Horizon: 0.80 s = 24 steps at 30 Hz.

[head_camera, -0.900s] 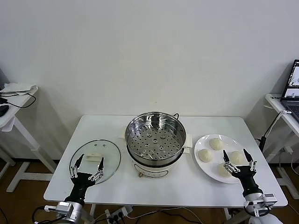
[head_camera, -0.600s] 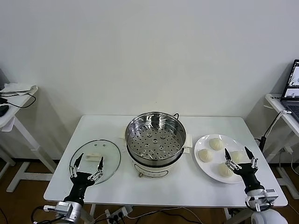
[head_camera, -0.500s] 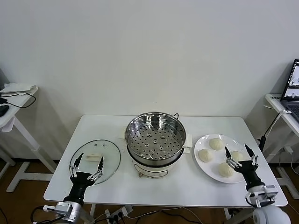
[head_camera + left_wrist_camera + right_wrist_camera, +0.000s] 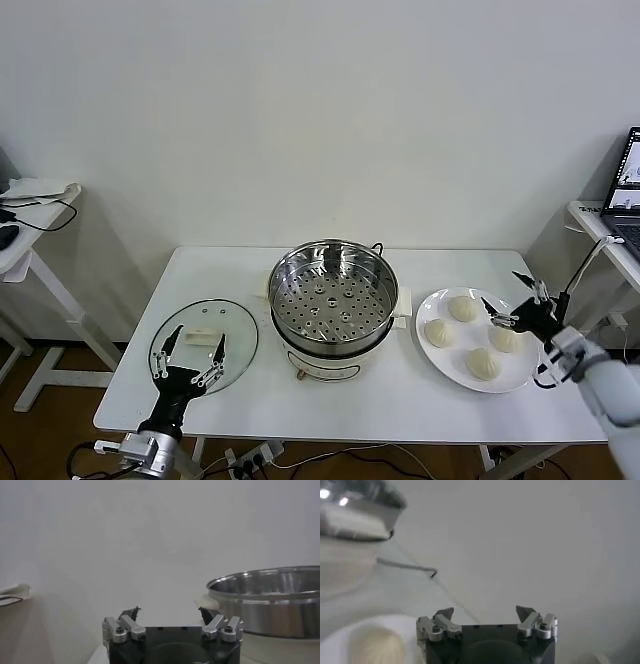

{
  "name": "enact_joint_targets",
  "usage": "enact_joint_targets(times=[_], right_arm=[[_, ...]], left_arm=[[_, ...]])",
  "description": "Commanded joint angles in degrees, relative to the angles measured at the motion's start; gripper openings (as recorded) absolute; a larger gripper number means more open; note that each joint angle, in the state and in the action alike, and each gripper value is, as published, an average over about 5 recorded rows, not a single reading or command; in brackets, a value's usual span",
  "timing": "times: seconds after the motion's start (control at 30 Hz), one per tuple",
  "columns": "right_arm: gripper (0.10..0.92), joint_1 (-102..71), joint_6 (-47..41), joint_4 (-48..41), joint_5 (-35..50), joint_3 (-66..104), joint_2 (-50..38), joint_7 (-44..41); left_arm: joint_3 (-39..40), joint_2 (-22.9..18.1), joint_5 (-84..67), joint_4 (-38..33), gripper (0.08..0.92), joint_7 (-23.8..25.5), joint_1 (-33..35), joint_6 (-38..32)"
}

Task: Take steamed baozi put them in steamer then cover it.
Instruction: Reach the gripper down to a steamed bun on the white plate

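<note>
From the head camera, the right gripper hangs over the far right part of the white plate, fingers spread wide with nothing between them. Just below and beside its fingertips lies one steamed baozi; three more sit on the same plate, one toward the steamer side of the gripper, one further that way and one nearer the table's front edge. The steamer stands well off to the gripper's left at the middle of the white table, its perforated tray bare.

The left gripper is parked at the front left of the table, fingers spread and empty, its tips appearing in the head view on either side of the cover's handle. That glass lid lies flat on the table just beyond and beneath the fingertips, white handle up, with the steamer to the gripper's right.

In the left wrist view, the left gripper shows its two fingertips apart, holding nothing; the steamer's shiny wall rises ahead and to one side.

In the right wrist view, the right gripper is likewise spread and empty. One baozi lies close beside its base, and the steamer appears farther off past that side.
</note>
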Motion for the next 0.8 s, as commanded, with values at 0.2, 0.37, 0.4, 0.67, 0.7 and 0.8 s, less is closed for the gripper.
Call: enact_joint_targets(times=[0.2,0.37,0.4,0.67,0.7,0.8], right_arm=[[0.823,32.5,-4.6,-10.5,-7.8,-30.7,-11.2,-27.5],[0.823,45.4,-5.0,-16.9,-9.8,-42.5,-8.0,-35.0],[0.823,47.4,-5.1,-18.3,-10.3,-44.5,-7.1,-35.7],[0.823,54.6,-4.7,-26.9,-13.2,-51.5,0.3,-37.6],[0.823,54.9,-4.6,-28.0,-13.5,-51.6,1.2,-37.5],[0.823,55.3,-4.1,-31.1,-14.7,-51.8,4.1,-37.5]], left_arm=[[0.7,-0.2,0.4,-1.0,0.823,0.0,0.8,-0.5],[0.8,-0.5,0.4,-1.0,0.823,-0.1,0.8,-0.6],[0.8,-0.5,0.4,-1.1,0.823,-0.1,0.8,-0.6],[0.5,-0.6,0.5,-1.8,0.823,-0.3,1.3,-0.4],[0.5,-0.6,0.5,-1.8,0.823,-0.4,1.3,-0.4],[0.6,-0.6,0.5,-1.9,0.823,-0.4,1.6,-0.4]])
